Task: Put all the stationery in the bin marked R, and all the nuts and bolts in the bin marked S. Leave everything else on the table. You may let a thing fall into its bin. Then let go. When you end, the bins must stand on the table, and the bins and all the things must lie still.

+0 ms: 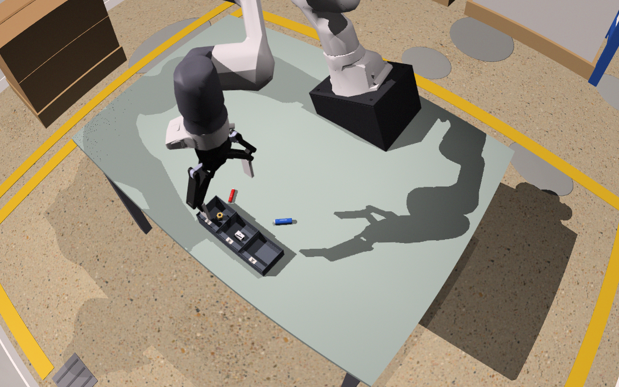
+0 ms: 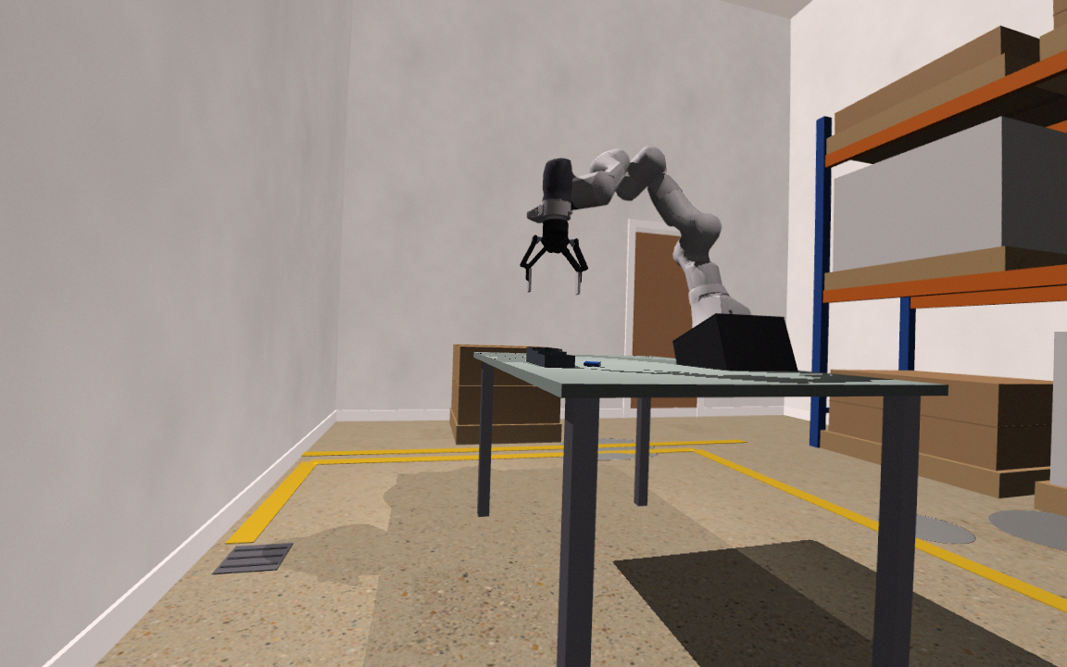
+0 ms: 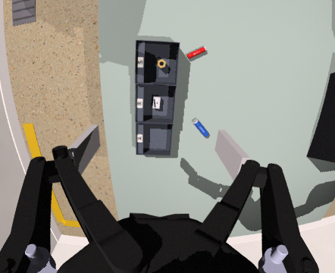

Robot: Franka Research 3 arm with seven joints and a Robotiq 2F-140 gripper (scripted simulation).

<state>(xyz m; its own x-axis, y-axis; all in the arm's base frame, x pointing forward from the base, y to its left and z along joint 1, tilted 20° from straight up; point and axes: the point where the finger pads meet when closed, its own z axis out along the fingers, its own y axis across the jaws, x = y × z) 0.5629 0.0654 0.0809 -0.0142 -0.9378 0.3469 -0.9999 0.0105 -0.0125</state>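
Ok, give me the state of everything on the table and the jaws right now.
Gripper: jaws wide open, empty, high above the table.
Three-compartment bin: standing on the table.
Brass nut: in one end compartment.
White item: in the middle compartment.
Red cylinder: lying on the table beside the bin.
Blue cylinder: lying on the table.

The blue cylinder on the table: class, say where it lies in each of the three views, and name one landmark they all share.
Top: the blue cylinder lies right of the three-part bin.
Exterior: the cylinder is a small blue speck just right of the bin, about midway along the table.
Wrist: the cylinder lies right of the bin, beyond the open pincer.
Shared landmark: the three-part bin.
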